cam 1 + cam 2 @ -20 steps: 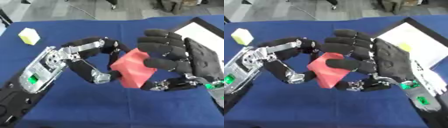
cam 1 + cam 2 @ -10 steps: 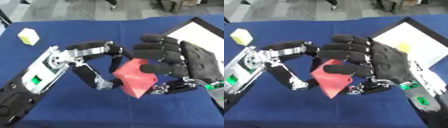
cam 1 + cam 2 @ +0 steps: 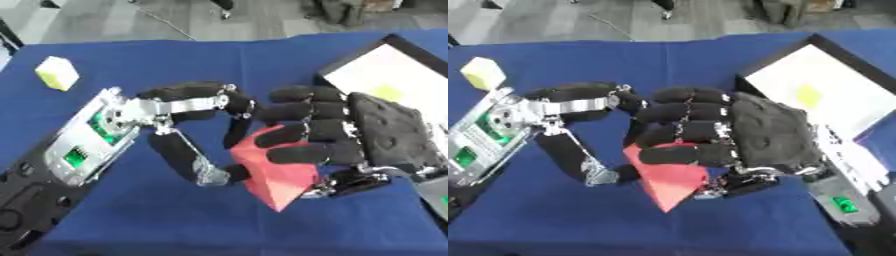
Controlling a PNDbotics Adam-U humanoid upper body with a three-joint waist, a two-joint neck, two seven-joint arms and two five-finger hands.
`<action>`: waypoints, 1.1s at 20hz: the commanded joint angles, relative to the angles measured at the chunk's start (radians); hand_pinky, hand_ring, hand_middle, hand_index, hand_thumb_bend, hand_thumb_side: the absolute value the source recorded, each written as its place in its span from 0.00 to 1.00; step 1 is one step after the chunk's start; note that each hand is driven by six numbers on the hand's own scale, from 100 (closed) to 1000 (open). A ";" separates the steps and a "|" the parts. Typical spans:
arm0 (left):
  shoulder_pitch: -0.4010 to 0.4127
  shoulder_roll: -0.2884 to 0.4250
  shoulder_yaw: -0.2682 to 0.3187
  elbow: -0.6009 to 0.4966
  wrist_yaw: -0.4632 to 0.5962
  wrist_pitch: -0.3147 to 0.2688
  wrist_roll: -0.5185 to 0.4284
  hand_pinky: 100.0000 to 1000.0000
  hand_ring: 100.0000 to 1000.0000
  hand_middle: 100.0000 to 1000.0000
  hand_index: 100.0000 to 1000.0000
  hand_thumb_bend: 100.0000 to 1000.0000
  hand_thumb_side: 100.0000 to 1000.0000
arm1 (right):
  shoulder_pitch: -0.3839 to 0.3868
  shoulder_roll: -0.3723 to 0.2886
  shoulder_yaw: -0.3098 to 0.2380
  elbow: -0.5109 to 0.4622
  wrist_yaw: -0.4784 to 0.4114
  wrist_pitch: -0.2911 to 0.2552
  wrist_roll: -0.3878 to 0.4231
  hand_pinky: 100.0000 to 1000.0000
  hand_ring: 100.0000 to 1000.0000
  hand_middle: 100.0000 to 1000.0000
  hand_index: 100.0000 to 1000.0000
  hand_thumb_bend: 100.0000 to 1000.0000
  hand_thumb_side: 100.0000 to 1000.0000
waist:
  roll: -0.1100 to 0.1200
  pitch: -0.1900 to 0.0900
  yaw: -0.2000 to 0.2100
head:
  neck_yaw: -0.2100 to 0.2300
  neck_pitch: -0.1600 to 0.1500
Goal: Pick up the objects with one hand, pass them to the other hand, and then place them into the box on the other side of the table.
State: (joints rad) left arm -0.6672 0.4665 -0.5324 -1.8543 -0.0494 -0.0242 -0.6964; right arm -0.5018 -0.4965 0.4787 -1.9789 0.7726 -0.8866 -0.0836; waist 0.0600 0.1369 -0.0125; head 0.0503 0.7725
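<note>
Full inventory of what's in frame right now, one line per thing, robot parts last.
Red block: 1, red, angular, mid-table, between both hands.
Yellow block: 1, pale yellow, far left of the table.
Box: 1, black rim with a white inside, far right.
Yellow piece: 1, yellow, lying inside the box.
Table: 1, blue cloth cover.
Left hand: 1, black and silver, fingers curled at the red block's left side.
Right hand: 1, black, fingers straight over the red block.
</note>
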 commanded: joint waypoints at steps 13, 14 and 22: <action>-0.006 0.005 -0.022 -0.005 0.044 -0.003 -0.083 0.74 0.44 0.42 0.59 0.00 0.54 | -0.010 -0.005 -0.012 -0.021 -0.056 0.054 -0.125 0.75 0.55 0.13 0.63 0.00 0.00 | -0.002 -0.018 -0.001 | -0.007 -0.003; -0.005 0.005 -0.019 0.004 0.048 -0.007 -0.087 0.75 0.45 0.44 0.62 0.00 0.66 | -0.010 -0.006 -0.012 -0.021 -0.061 0.053 -0.130 0.75 0.54 0.12 0.60 0.00 0.00 | -0.002 -0.018 -0.001 | -0.008 -0.003; 0.019 -0.014 0.030 0.093 0.114 -0.023 -0.121 0.79 0.52 0.52 0.73 0.00 1.00 | -0.004 -0.011 -0.017 -0.021 -0.080 0.049 -0.154 0.74 0.52 0.10 0.55 0.00 0.00 | -0.004 -0.016 0.000 | -0.033 -0.003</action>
State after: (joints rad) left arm -0.6490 0.4372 -0.5082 -1.7756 0.0573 -0.0471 -0.8009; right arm -0.4871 -0.4970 0.4916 -1.9783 0.7070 -0.8387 -0.2228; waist 0.0598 0.1369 -0.0129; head 0.0249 0.7725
